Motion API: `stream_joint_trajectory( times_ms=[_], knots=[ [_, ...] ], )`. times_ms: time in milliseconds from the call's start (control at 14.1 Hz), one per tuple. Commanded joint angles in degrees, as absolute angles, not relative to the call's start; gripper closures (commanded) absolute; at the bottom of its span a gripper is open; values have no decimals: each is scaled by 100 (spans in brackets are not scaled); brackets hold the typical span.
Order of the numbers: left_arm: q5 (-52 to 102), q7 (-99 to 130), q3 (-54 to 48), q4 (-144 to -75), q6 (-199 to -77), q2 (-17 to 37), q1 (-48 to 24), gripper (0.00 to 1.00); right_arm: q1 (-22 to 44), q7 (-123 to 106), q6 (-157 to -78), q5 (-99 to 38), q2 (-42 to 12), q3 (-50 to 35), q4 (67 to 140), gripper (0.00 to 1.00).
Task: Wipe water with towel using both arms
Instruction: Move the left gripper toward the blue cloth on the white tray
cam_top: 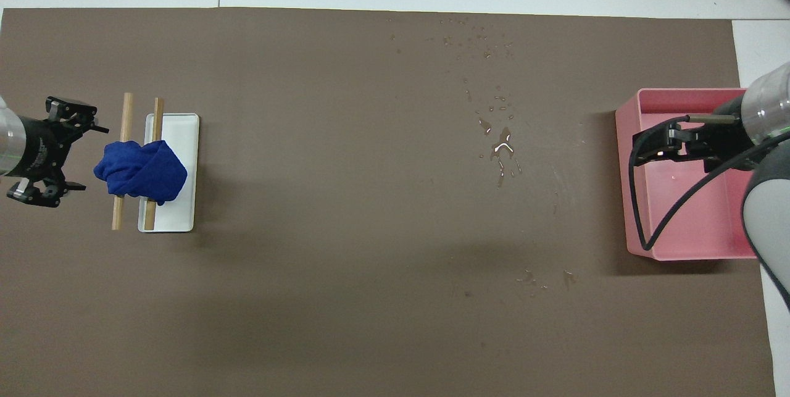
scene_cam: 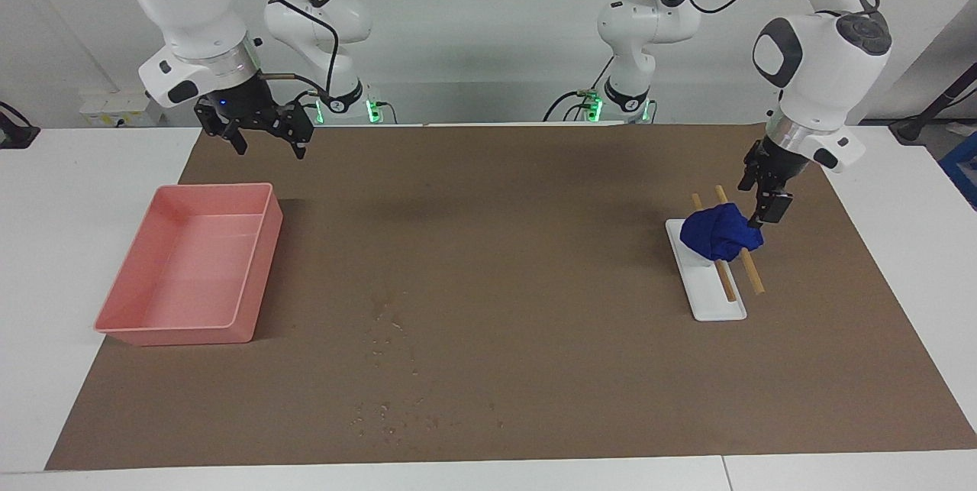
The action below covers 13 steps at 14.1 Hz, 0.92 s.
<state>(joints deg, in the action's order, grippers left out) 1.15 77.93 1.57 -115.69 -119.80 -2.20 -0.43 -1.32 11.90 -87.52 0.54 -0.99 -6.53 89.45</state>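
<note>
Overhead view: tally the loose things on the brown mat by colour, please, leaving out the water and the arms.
Blue: 1, the towel
Pink: 1, the tray
White: 1, the flat dish
Wood-coloured: 2, the sticks under the towel
Total: 5

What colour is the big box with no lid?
Pink; the open rectangular plastic box shows best in the facing view.
</note>
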Motion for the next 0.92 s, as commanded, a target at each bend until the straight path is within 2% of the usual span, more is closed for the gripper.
stream_joint_trajectory(
  times_ms=[0, 356, 853],
  knots=[
    [53, 8358, 167, -11829, -12365, -255, -70, 0, -237, 1081, -8684, -79, -35, -703, 9000, 0],
    [62, 8358, 167, -12199, -12928, -132, -44, 0, -237, 1081, -8684, -79, -35, -712, 9000, 0],
    [62, 8464, 158, -12322, -13298, -97, -35, 2, -237, 1081, -8684, -79, -35, -712, 9000, 0]
  ],
)
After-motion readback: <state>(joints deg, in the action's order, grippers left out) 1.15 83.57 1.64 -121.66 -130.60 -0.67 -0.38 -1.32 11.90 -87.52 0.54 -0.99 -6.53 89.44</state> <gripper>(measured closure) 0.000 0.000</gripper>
